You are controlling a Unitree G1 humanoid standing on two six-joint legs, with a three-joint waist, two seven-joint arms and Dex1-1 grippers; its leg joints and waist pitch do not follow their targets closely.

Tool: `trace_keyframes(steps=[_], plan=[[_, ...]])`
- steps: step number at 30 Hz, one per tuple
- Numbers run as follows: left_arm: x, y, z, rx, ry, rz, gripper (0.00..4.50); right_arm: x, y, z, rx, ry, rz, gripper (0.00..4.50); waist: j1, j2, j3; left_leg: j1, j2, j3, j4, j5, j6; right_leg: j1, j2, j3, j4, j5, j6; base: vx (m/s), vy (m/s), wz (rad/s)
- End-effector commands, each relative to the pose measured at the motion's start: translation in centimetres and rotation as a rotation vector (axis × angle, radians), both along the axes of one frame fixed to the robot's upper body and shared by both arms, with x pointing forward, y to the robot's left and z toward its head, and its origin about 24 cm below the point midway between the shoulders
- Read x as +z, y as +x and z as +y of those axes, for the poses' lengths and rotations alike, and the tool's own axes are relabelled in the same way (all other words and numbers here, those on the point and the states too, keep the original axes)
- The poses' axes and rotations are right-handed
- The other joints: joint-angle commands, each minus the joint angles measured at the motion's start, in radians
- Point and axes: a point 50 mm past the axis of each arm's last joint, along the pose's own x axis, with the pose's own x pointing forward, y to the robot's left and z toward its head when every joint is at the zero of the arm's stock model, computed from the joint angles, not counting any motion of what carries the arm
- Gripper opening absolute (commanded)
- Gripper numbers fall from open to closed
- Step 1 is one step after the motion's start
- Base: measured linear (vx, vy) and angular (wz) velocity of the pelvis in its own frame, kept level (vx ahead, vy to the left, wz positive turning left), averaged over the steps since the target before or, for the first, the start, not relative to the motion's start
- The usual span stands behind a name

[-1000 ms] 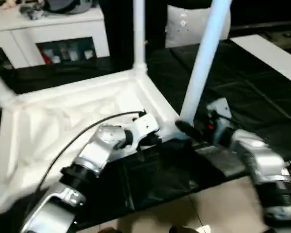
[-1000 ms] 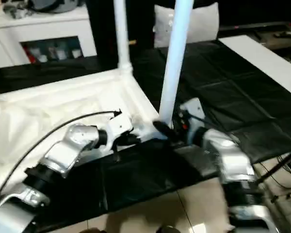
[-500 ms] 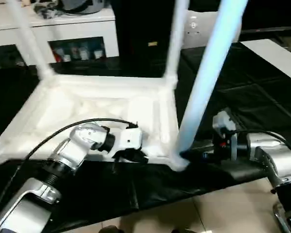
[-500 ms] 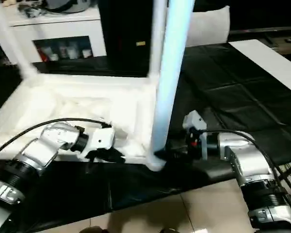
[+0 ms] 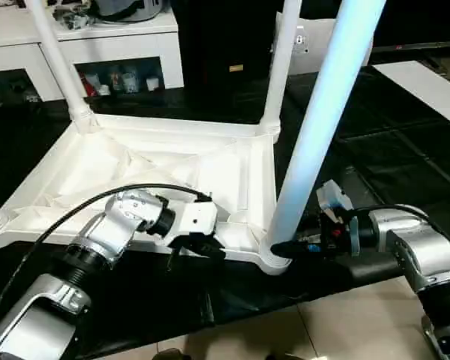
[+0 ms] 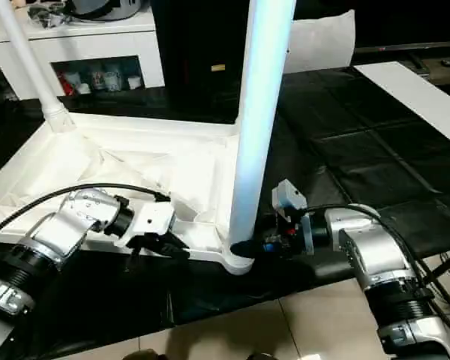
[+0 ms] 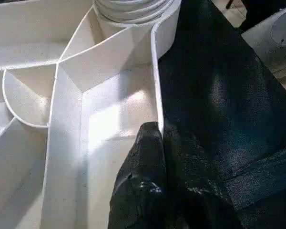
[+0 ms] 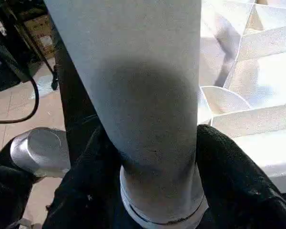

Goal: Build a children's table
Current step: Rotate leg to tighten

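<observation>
Already three long white tubular legs (image 5: pixel 322 120) are seated in the upturned white ribbed plastic tabletop (image 5: pixel 157 176); the nearest is clasped by the right hand (image 6: pixel 244 246), the rim pinched by the closed left hand (image 5: pixel 199 244).

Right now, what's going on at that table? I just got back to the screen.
The robot is assembling the white table top, which lies upside down on the black mat. The left gripper is shut on the top's near rim. The right gripper has its fingers on either side of the base of the near leg, which stands in the corner socket. Two far legs stand upright in their sockets.
</observation>
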Motion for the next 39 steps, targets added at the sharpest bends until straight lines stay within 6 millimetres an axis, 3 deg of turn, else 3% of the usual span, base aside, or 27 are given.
trace_keyframes(steps=[1, 5, 9, 10, 11, 12, 13, 15, 16, 19, 20, 22, 24, 25, 26, 27, 33, 35, 37, 39], plan=[[-1.3, -1.3, -0.9, -0.122, 0.053, 0.069, 0.00, 0.6, 0.1, 0.5, 0.018, 0.019, -0.018, 2.06, 0.001, -0.011, -0.075, 0.005, 0.052, -0.010, -0.072, -0.230, 0.057, 0.054, -0.049, 0.051, -0.066, -0.325, -0.207, 0.000, 0.000, 0.00], [-1.3, -1.3, -1.1, -0.073, 0.009, 0.099, 0.00, 0.5, -0.3, 0.5, 0.025, 0.039, 0.005, 2.01, 0.002, -0.014, -0.075, 0.005, 0.052, -0.009, -0.072, -0.220, 0.060, 0.054, -0.050, 0.051, -0.067, -0.335, -0.203, 0.000, 0.000, 0.00], [-1.1, -0.8, -1.6, 0.077, -0.074, 0.108, 0.00, 0.3, 0.2, 0.8, -0.082, 0.048, 0.006, 2.00, 0.001, -0.012, -0.074, 0.006, 0.052, -0.009, -0.072, -0.225, 0.058, 0.053, -0.050, 0.051, -0.069, -0.347, -0.202, 0.000, 0.000, 0.00], [-1.2, -0.5, -1.8, 0.170, -0.088, 0.115, 0.00, -0.2, 1.0, 1.2, -0.205, -0.003, -0.015, 2.00, -0.006, -0.014, -0.070, 0.005, 0.051, -0.010, -0.075, -0.237, 0.043, 0.052, -0.048, 0.051, -0.068, -0.377, -0.193, 0.000, 0.000, 0.00], [-1.2, -0.5, -1.8, 0.170, -0.088, 0.115, 0.00, -0.2, 1.0, 1.2, -0.205, -0.003, -0.015, 2.00, -0.009, -0.014, -0.065, 0.008, 0.045, -0.012, -0.075, -0.270, 0.031, 0.048, -0.048, 0.046, -0.079, -0.461, -0.167, 0.000, 0.000, 0.00], [-1.2, -0.4, -1.9, 0.187, -0.094, 0.115, 0.00, -0.2, 1.2, 1.4, -0.237, -0.002, -0.019, 2.00, -0.009, -0.014, -0.065, 0.008, 0.045, -0.012, -0.075, -0.270, 0.031, 0.048, -0.048, 0.046, -0.079, -0.461, -0.167, 0.000, 0.000, 0.00], [-1.2, -0.3, -2.3, 0.258, -0.115, 0.122, 0.00, -0.5, 1.9, 2.2, -0.354, 0.007, -0.020, 1.98, -0.019, -0.019, -0.063, 0.006, 0.041, -0.016, -0.075, -0.292, 0.016, 0.048, -0.051, 0.043, -0.088, -0.546, -0.128, 0.000, 0.000, 0.00], [-1.1, -0.3, -2.7, 0.279, -0.125, 0.115, 0.00, -0.8, 2.1, 2.5, -0.401, -0.009, -0.018, 1.98, -0.029, -0.018, -0.062, 0.007, 0.039, -0.019, -0.074, -0.309, 0.010, 0.045, -0.051, 0.040, -0.096, -0.589, -0.106, 0.000, 0.000, 0.00], [-1.1, -0.3, -3.0, 0.300, -0.130, 0.113, 0.00, -1.2, 2.3, 2.8, -0.438, -0.028, -0.016, 1.98, -0.043, -0.019, -0.063, 0.002, 0.038, -0.024, -0.073, -0.327, 0.004, 0.047, -0.052, 0.035, -0.099, -0.619, -0.080, 0.000, 0.000, 0.00], [-1.1, -0.1, -4.3, 0.403, -0.152, 0.102, 0.00, -2.2, 2.9, 3.8, -0.598, -0.066, 0.002, 1.97, -0.064, -0.017, -0.061, 0.009, 0.034, -0.023, -0.071, -0.353, 0.006, 0.035, -0.047, 0.032, -0.109, -0.633, -0.076, 0.000, 0.000, 0.00], [-1.0, 0.2, -4.9, 0.448, -0.169, 0.095, 0.00, -2.3, 3.3, 4.0, -0.657, -0.060, 0.009, 1.97, -0.066, -0.012, -0.062, 0.012, 0.033, -0.024, -0.069, -0.361, 0.005, 0.035, -0.048, 0.030, -0.110, -0.637, -0.075, 0.000, 0.000, 0.00], [-0.8, 0.8, -5.9, 0.535, -0.199, 0.077, 0.00, -2.3, 4.1, 4.6, -0.775, -0.026, 0.034, 1.97, -0.083, -0.010, -0.062, 0.011, 0.035, -0.026, -0.071, -0.385, 0.006, 0.033, -0.043, 0.026, -0.114, -0.612, -0.080, 0.000, 0.000, 0.00], [-0.7, 1.1, -6.4, 0.582, -0.211, 0.061, 0.00, -2.4, 4.4, 4.8, -0.823, -0.008, 0.046, 1.97, -0.087, -0.011, -0.064, 0.015, 0.034, -0.027, -0.069, -0.406, 0.005, 0.031, -0.043, 0.023, -0.117, -0.615, -0.075, 0.000, 0.000, 0.00], [-0.6, 1.8, -7.1, 0.675, -0.212, 0.014, 0.00, -2.3, 4.7, 5.3, -0.870, 0.015, 0.039, 2.30, -0.091, -0.008, -0.066, 0.007, 0.034, -0.030, -0.073, -0.412, 0.013, 0.039, -0.044, 0.022, -0.115, -0.595, -0.072, 0.000, 0.000, 0.00], [-0.5, 1.8, -7.1, 0.679, -0.211, 0.010, 0.00, -2.3, 4.7, 5.4, -0.870, 0.017, 0.037, 2.30, -0.092, -0.007, -0.066, 0.009, 0.035, -0.027, -0.073, -0.413, 0.015, 0.036, -0.043, 0.024, -0.117, -0.583, -0.075, 0.000, 0.000, 0.00], [-0.5, 2.0, -7.4, 0.704, -0.204, -0.016, 0.00, -2.2, 4.7, 5.6, -0.873, 0.028, 0.022, 2.50, -0.088, -0.010, -0.069, 0.013, 0.035, -0.027, -0.072, -0.404, 0.019, 0.034, -0.045, 0.025, -0.119, -0.561, -0.083, 0.000, 0.000, 0.00], [-0.6, 1.9, -6.7, 0.687, -0.175, -0.047, 0.00, -1.6, 4.4, 5.0, -0.845, 0.076, -0.032, 3.13, -0.078, -0.012, -0.071, 0.002, 0.037, -0.021, -0.077, -0.346, 0.051, 0.044, -0.047, 0.036, -0.105, -0.463, -0.121, 0.000, 0.000, 0.00], [-0.6, 1.9, -6.3, 0.659, -0.168, -0.052, 0.00, -1.4, 4.2, 4.3, -0.817, 0.077, -0.044, 3.32, -0.078, -0.012, -0.072, 0.000, 0.038, -0.021, -0.077, -0.336, 0.056, 0.046, -0.046, 0.037, -0.103, -0.446, -0.127, 0.000, 0.000, 0.00], [-0.8, 1.8, -5.2, 0.601, -0.141, -0.056, 0.00, -0.6, 3.7, 2.4, -0.736, 0.092, -0.080, 3.53, -0.069, -0.010, -0.075, 0.001, 0.040, -0.018, -0.076, -0.305, 0.071, 0.050, -0.047, 0.042, -0.096, -0.395, -0.145, 0.000, 0.000, 0.00], [-0.9, 1.8, -5.0, 0.590, -0.132, -0.055, 0.00, -0.4, 3.5, 2.0, -0.713, 0.096, -0.091, 3.64, -0.062, -0.011, -0.077, 0.001, 0.041, -0.016, -0.074, -0.286, 0.079, 0.050, -0.047, 0.044, -0.093, -0.365, -0.156, 0.000, 0.000, 0.00]])
